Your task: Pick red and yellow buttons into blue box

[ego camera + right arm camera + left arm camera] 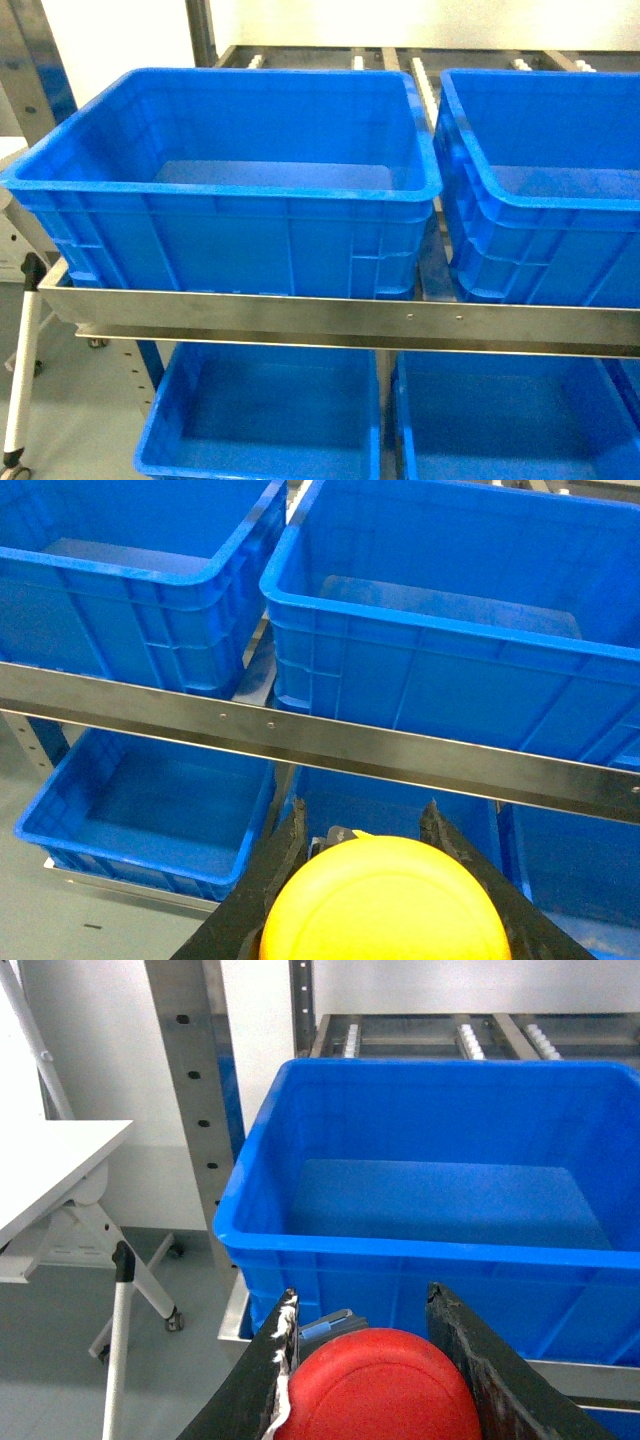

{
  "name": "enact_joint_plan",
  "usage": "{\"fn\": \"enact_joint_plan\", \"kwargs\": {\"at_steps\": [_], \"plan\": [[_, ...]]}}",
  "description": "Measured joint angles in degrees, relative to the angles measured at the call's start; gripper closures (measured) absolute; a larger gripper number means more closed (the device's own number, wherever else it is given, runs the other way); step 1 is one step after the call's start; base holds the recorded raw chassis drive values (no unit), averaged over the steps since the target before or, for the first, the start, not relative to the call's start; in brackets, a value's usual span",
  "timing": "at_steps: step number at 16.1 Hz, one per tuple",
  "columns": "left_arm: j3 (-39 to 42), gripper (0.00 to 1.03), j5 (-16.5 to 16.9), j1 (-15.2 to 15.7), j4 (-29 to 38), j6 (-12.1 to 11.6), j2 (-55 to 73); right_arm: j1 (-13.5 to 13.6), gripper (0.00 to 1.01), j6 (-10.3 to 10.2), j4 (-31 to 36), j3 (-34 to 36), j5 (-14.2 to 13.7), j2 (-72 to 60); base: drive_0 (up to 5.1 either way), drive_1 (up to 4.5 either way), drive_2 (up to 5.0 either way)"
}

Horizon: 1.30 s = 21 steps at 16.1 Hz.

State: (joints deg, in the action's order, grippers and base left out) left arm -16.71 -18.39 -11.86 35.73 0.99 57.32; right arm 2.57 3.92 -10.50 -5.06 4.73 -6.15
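Observation:
My left gripper [362,1302] is shut on the red button [385,1388]; its round cap fills the gap between the black fingers and its dark switch body [325,1326] pokes out behind. Just beyond it stands a deep blue box [420,1237] on the upper shelf, with nothing inside. My right gripper [363,812] is shut on the yellow button [385,905], below the shelf rail and in front of a second blue box [440,620]. In the head view both boxes [230,193] [560,207] stand side by side, and neither gripper shows there.
A steel shelf rail [330,320] runs across the front of the upper boxes. Three more blue crates [270,420] [510,420] sit on the lower level. A white folding table [50,1160] and a rack upright [190,1090] stand to the left.

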Motion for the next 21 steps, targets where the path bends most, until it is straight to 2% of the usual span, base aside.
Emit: {"fn": "enact_joint_plan", "kwargs": {"at_steps": [13,21], "plan": [[0.0,0.72,-0.02,0.02,-0.02,0.0,0.04,0.0,0.71,0.0,0.0,0.0,0.02,0.02,4.9,-2.45,-2.5],[-0.07,0.72,0.13,-0.04,0.04,0.0,-0.11,0.0,0.71,0.0,0.07,0.0,-0.04,0.0,0.0,0.0,0.0]]}}
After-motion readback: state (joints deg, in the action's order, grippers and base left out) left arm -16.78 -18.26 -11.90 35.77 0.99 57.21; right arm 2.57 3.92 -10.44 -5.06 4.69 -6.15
